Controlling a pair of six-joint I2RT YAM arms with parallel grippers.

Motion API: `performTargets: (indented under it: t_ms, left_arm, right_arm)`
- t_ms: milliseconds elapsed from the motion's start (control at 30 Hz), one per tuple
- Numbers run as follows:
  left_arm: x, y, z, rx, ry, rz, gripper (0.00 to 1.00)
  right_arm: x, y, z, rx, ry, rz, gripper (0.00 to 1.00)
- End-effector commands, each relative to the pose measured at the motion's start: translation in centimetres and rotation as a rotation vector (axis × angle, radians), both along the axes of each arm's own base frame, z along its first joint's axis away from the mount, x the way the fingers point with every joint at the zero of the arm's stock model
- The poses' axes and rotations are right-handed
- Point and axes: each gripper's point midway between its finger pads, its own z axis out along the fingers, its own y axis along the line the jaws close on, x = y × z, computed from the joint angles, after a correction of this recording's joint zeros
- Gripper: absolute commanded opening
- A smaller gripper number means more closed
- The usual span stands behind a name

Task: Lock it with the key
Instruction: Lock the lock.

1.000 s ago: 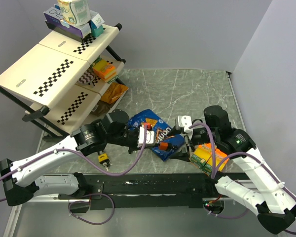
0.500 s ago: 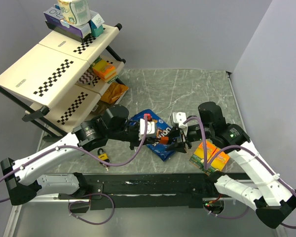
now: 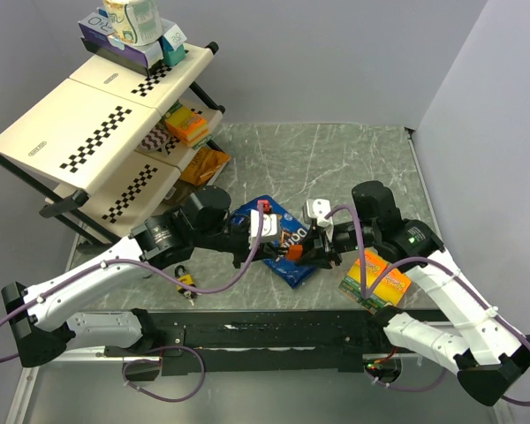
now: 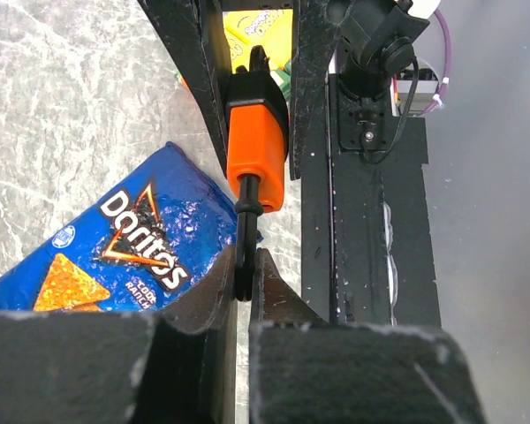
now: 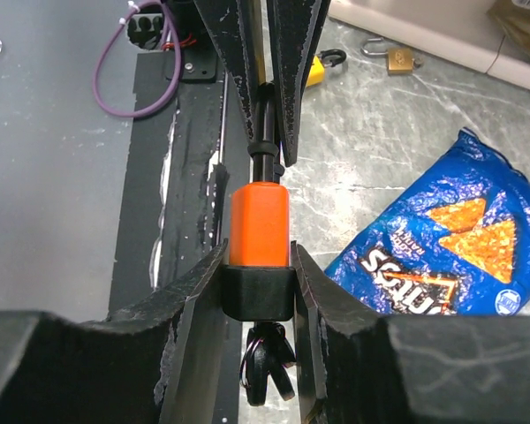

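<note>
An orange padlock (image 3: pixel 293 253) hangs in the air between my two grippers, above the Doritos bag. My left gripper (image 4: pixel 244 276) is shut on its black shackle (image 4: pixel 245 238); the orange body (image 4: pixel 256 141) points away from that wrist camera. My right gripper (image 5: pixel 258 269) is shut on the lock's body (image 5: pixel 259 221), its fingers pressed against both sides of the black base (image 5: pixel 258 293). Black keys (image 5: pixel 267 375) hang from under that base. From above, the left gripper (image 3: pixel 274 252) and right gripper (image 3: pixel 307 254) meet tip to tip.
A blue Doritos bag (image 3: pixel 278 231) lies under the grippers. A green and orange box (image 3: pixel 377 281) sits by the right arm. A yellow padlock (image 3: pixel 185 281) and a brass padlock (image 5: pixel 393 60) lie near the left arm. A checkered shelf rack (image 3: pixel 97 115) fills the far left.
My right gripper has moved left onto the orange padlock and its fingers have closed on the body. The left gripper has kept its hold on the shackle and shifted slightly right.
</note>
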Motion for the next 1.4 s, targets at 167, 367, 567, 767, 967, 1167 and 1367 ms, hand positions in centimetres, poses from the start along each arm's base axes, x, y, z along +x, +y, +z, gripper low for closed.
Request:
performTargets:
  t_ms: [167, 367, 567, 767, 967, 1167, 1367]
  left_arm:
    - [-0.5, -2.2, 4.1, -0.148, -0.002, -0.065, 0.01]
    - [-0.4, -2.2, 3.4, -0.136, 0.021, -0.050, 0.01]
    - [-0.7, -2.9, 4.0, -0.194, 0.069, -0.049, 0.01]
    - [-1.1, -3.2, 3.5, -0.198, 0.072, -0.090, 0.01]
    - [-0.9, -4.1, 3.2, -0.200, 0.070, -0.085, 0.01]
    - [-1.2, -4.8, 2.6, -0.186, 0.119, -0.081, 0.01]
    - [-1.4, -5.0, 2.6, -0.203, 0.198, -0.054, 0.01]
  right_arm:
    - [0.9, 1.5, 2.6, 0.082, -0.093, -0.012, 0.00]
    - [1.8, 1.3, 2.7, 0.071, -0.147, -0.051, 0.00]
    - [1.4, 1.9, 3.4, 0.119, -0.139, -0.025, 0.00]
    - [0.5, 2.4, 4.1, 0.148, -0.138, 0.037, 0.00]
    - [1.0, 2.9, 3.8, 0.124, -0.147, 0.021, 0.00]
    - [2.4, 2.8, 3.8, 0.103, -0.212, -0.043, 0.00]
    - [2.7, 2.8, 4.2, 0.120, -0.235, -0.062, 0.00]
